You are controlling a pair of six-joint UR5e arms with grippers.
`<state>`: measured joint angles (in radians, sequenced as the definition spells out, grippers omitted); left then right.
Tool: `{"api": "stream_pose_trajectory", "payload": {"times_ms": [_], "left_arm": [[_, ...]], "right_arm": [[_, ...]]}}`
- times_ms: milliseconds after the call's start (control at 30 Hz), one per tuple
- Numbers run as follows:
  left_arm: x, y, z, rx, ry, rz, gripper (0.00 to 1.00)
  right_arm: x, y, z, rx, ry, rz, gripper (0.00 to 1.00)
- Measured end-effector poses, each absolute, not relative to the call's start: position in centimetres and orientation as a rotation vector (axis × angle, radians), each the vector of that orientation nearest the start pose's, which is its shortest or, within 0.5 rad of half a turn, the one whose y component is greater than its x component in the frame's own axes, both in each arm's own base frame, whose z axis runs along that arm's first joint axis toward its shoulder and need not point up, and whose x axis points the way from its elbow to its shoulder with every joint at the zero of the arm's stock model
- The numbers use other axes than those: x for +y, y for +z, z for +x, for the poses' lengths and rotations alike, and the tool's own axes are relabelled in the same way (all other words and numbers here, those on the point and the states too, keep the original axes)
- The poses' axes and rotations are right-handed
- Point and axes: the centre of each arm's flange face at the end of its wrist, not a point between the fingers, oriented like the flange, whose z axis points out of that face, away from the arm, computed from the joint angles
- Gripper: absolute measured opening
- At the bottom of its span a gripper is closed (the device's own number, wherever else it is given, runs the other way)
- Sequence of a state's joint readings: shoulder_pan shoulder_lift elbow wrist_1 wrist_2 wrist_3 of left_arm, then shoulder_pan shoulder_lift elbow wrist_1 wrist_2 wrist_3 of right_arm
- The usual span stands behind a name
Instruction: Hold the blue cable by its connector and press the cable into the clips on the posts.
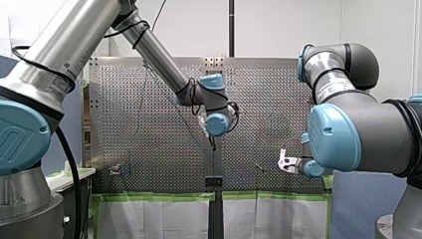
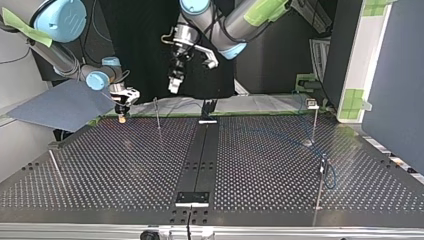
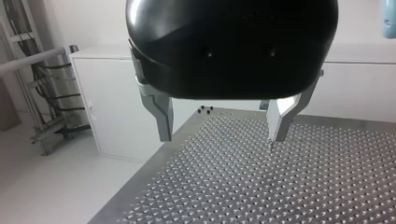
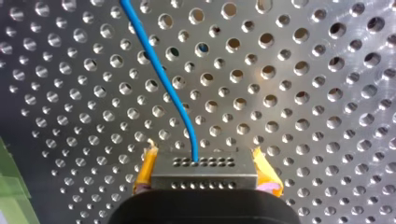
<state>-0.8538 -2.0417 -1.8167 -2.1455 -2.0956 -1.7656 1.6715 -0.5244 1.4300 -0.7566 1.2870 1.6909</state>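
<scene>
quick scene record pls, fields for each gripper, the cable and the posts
left gripper: open, empty, above the perforated table
right gripper: yellow pads, shut on the connector
blue cable: runs from the connector out over the table
posts: thin, upright, spread over the table
clipped yet: cannot tell

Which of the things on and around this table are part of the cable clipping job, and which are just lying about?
Part of the job: blue cable; its connector, held in my right gripper; posts with clips; my left gripper, open and empty.

Just lying about: blue-grey panel; green tape; white cabinet.
</scene>
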Motion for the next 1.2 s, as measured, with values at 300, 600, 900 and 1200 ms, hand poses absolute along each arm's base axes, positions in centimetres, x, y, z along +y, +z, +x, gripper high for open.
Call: {"api": "stream_pose_trajectory", "payload": {"times_ms": [300,600,900,1200], "left_arm": [[-47.9,22.2,30.5,1.359,-0.499,-0.027,1.0],[-45.7,19.4,28.2,1.419,-0.481,0.006,1.0],[-43.2,16.3,26.0,1.484,-0.46,0.028,1.0],[-41.3,14.3,24.4,1.532,-0.43,0.053,1.0]], "right_arm": [[-66.9,-4.7,23.2,-1.233,1.512,1.565,0.0],[-66.7,-4.8,23.5,-1.235,1.514,1.576,0.0],[-66.6,-4.9,23.7,-1.233,1.516,1.577,0.0],[-66.5,-5.0,23.8,-1.233,1.516,1.579,0.0]]}}
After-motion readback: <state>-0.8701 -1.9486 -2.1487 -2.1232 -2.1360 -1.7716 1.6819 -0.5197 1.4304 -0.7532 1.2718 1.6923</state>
